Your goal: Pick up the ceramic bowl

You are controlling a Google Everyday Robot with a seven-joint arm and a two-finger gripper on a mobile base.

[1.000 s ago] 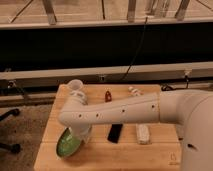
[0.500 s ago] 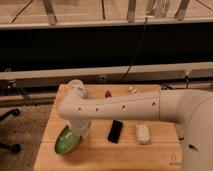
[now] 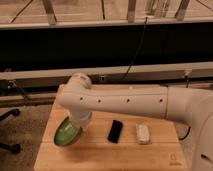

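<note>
high front view, claw (image 3: 76, 121) well above table (image 3: 150, 152)

One ceramic bowl (image 3: 66, 133) is being counted in the air; one flat black object (image 3: 116, 131) and one small white object (image 3: 143, 133) are being counted on one wooden table (image 3: 100, 155); one gripper (image 3: 79, 123) is being counted at the bowl.

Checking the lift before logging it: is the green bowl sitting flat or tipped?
Tipped. The bowl shows its green inside, its rim slanting above the table. The gripper is at its upper edge, under the arm.
</note>
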